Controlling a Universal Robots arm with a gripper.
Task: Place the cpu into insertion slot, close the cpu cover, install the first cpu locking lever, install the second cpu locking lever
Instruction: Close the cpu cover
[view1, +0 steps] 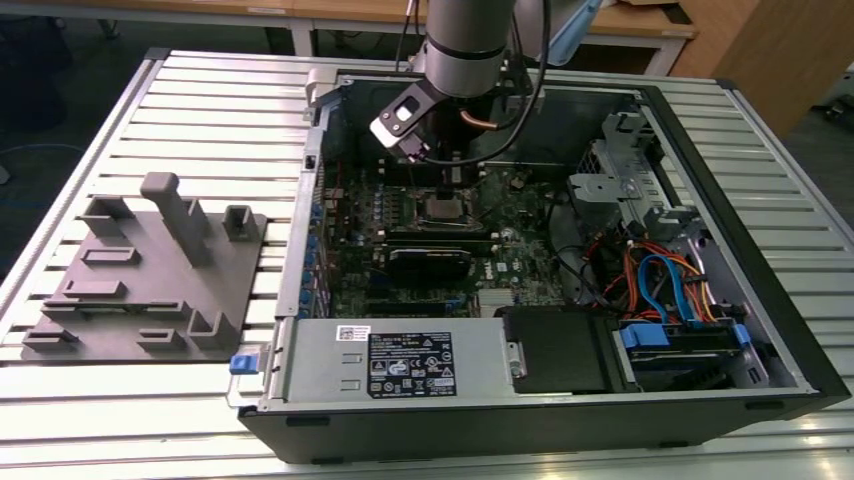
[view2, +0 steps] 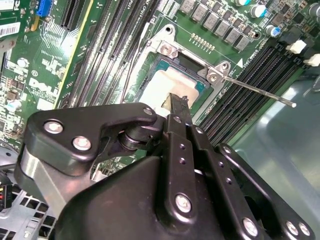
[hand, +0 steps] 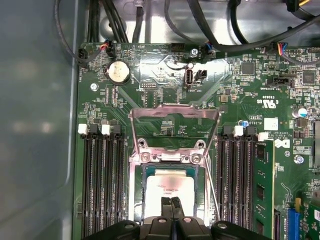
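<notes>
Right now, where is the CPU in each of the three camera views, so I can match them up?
Exterior view: the cpu sits mid-board, just below the arm.
First wrist view: the cpu is the silvery square at the shut tool's tips.
Second wrist view: the cpu lies just past the tool.
Shared landmark: the insertion slot, its silvery rim framing the cpu.

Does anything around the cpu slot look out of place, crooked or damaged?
Nothing looks damaged. The cpu lies square in the slot. The cover is swung open and one lever sticks out unlatched across the memory slots. The shut gripper hangs over the cpu.
</notes>
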